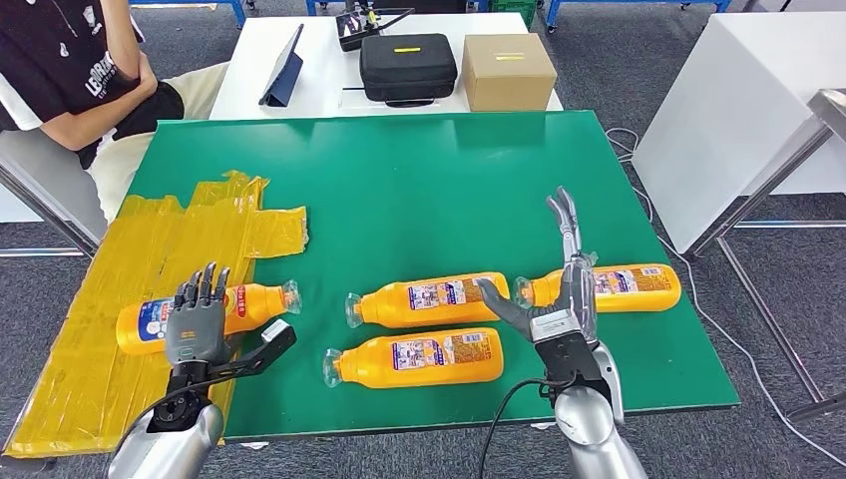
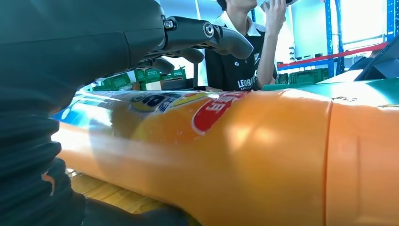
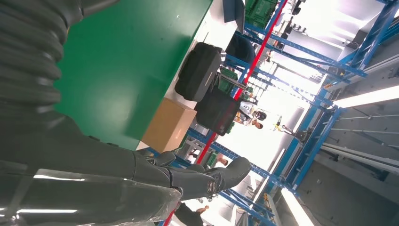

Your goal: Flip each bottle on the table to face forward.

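Bottles lie on their sides on the green table point(image 1: 419, 180): left bottle point(image 1: 249, 304) on yellow tape point(image 1: 150, 259), two in the middle point(image 1: 429, 299) point(image 1: 419, 359), one right point(image 1: 624, 284). We see our left hand point(image 1: 195, 324) resting over the left bottle, fingers spread, gripping nothing. Our right hand point(image 1: 559, 299) hovers with fingers spread, holding nothing, by the right bottle's neck.

Green table point(image 1: 419, 180): yellow tape patch point(image 1: 130, 289) over its left edge. Four orange bottles lie on their sides: one point(image 1: 249, 304) on the tape, two point(image 1: 429, 299) point(image 1: 419, 359) centre, one point(image 1: 624, 284) right.
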You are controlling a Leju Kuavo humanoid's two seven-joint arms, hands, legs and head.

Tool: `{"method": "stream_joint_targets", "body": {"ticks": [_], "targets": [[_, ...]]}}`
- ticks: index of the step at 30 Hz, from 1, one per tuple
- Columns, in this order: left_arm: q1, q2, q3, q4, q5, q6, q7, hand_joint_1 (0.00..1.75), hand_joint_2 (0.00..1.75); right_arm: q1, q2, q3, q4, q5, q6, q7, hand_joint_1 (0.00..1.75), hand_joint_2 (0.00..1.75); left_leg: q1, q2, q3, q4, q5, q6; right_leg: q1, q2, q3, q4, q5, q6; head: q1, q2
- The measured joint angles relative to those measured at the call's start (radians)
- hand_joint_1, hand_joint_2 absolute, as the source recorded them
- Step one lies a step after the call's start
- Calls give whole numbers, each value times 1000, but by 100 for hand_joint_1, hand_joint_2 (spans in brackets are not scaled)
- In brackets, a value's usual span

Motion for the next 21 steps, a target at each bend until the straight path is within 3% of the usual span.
{"method": "stream_joint_targets", "body": {"ticks": [9,15,18,21], "targets": [[8,-25,51,-35,40,-30,-92,0,175,-3,8,-3,0,23,26,10,0,175,0,0,0,0,0,0,0,0,0,0,0,0,0,0],[96,-65,57,-251,80,-92,-135,0,175,-10,22,-9,0,50,32,26,0,175,0,1,-5,0,0,0,0,0,-5,0,0,0,0,0],[164,-81,28,-442,200,-64,-195,0,175,-10,4,-25,0,251,-20,162,0,175,-1,0,-7,1,0,1,-1,0,-8,0,0,0,0,0],[249,-85,-56,-688,458,-154,-237,0,175,-7,-66,-74,0,559,-31,249,0,175,-2,-1,-10,1,0,1,-2,0,-10,0,0,0,0,0]]}}
